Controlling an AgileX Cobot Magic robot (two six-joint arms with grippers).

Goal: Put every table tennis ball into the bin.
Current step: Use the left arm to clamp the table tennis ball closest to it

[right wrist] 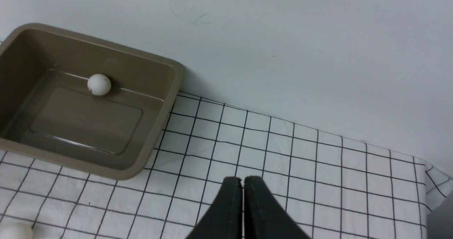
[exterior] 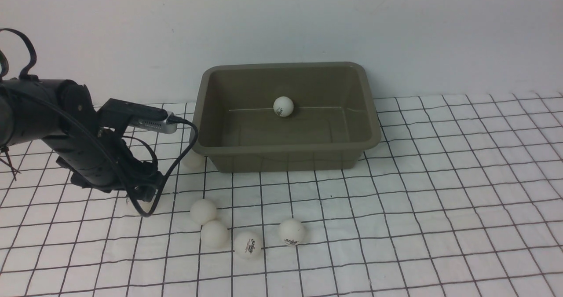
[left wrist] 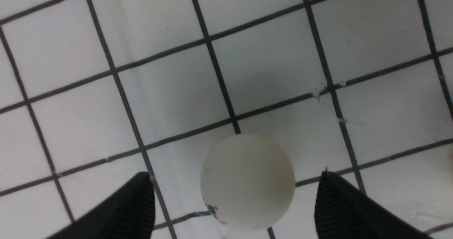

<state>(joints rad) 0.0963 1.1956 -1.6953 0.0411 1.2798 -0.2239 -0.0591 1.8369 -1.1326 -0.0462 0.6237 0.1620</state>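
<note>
Two black jaws of the left gripper (left wrist: 235, 177) stand wide apart, nothing gripped, one on either side of a table tennis ball (left wrist: 247, 182) on the checked cloth (left wrist: 276, 65), clear of it. The left arm (exterior: 74, 143) slopes down and forward, low, left of the bin (exterior: 286, 149). The right gripper (right wrist: 243, 182) is pressed shut, empty, above the cloth. The bin's long axis runs left to right, mouth up, with one ball (exterior: 283, 106) inside by the far wall. Four more balls (exterior: 202, 211) (exterior: 214, 234) (exterior: 247, 245) (exterior: 291, 232) lie in front.
</note>
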